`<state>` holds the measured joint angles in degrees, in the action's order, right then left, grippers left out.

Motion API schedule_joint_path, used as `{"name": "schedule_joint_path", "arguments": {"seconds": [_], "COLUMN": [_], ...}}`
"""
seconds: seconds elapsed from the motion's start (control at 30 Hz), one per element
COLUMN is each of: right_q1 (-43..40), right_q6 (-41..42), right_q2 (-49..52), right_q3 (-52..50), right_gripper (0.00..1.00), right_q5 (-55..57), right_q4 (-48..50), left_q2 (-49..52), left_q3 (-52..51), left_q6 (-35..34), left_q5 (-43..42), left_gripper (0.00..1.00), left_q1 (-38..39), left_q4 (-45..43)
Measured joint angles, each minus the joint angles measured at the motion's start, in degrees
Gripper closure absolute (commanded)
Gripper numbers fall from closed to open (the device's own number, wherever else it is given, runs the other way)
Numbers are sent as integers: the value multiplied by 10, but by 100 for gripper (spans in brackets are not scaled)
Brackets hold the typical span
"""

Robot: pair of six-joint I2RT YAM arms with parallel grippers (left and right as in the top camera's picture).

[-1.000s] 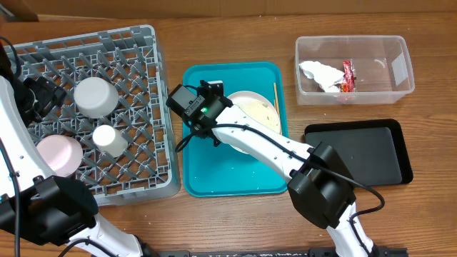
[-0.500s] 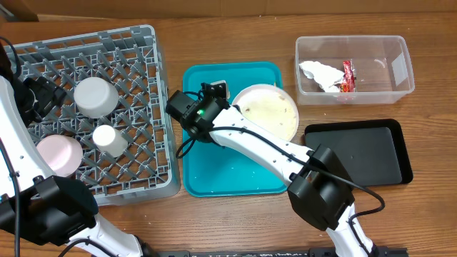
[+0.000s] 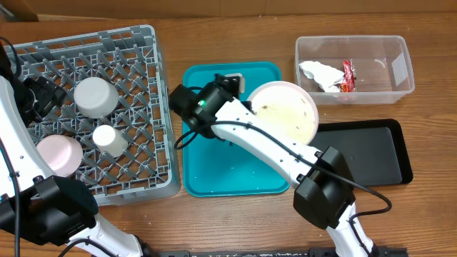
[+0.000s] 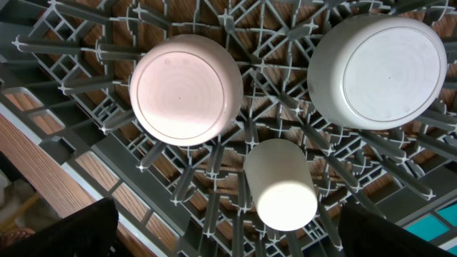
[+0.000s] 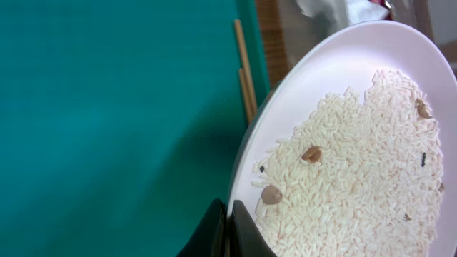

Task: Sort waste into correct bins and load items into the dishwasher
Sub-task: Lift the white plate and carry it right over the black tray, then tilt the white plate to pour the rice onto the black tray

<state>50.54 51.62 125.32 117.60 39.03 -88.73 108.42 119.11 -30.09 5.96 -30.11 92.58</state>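
Note:
My right gripper [image 5: 228, 221] is shut on the rim of the round whitish-pink plate [image 5: 357, 143], which carries rice-like crumbs [image 5: 350, 171]. In the overhead view the plate [image 3: 285, 113] hangs above the teal tray's right edge, near the black tray [image 3: 364, 153]. Chopsticks [image 5: 244, 71] lie on the teal tray. The clear tub [image 3: 355, 69] holds the white napkin [image 3: 320, 73] and red wrapper [image 3: 348, 75]. The grey dish rack [image 3: 86, 114] holds a pink bowl [image 4: 187, 89], a grey-white bowl [image 4: 382, 70] and a white cup [image 4: 282, 187], all upside down. My left gripper [image 4: 228, 235] is open above the rack.
The teal tray [image 3: 214, 160] lies between the rack and the bins, with chopsticks on it. My right arm [image 3: 243, 135] stretches across it. The wooden table [image 3: 235, 214] surrounds everything.
My right gripper has lifted the plate off the teal tray and carried it right, toward the black tray. The left arm has not moved.

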Motion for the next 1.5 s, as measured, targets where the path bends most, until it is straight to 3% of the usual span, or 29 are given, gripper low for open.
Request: {"name": "schedule_joint_path", "arguments": {"seconds": [0.27, 0.53, 1.03, 1.5], "right_q1": [-71, -150, -314, -431], "right_q6": [144, 193, 201, 121], "right_q2": [0, 0, -67, -103], "right_q3": [0, 0, 0, 2], "right_gripper": [96, 96, 96, 96], "right_q5": [4, -1, -95, -224], "right_q4": [-64, -58, -39, 9], "left_q2": [0, 0, 0, 0], "left_q3": [0, 0, 0, 0], "left_q6": [0, 0, 0, 0], "left_q5": [0, 0, 0, 0], "left_gripper": [0, 0, 0, 0], "left_q1": [0, 0, 0, 0], "left_q4": [0, 0, 0, 0]}}
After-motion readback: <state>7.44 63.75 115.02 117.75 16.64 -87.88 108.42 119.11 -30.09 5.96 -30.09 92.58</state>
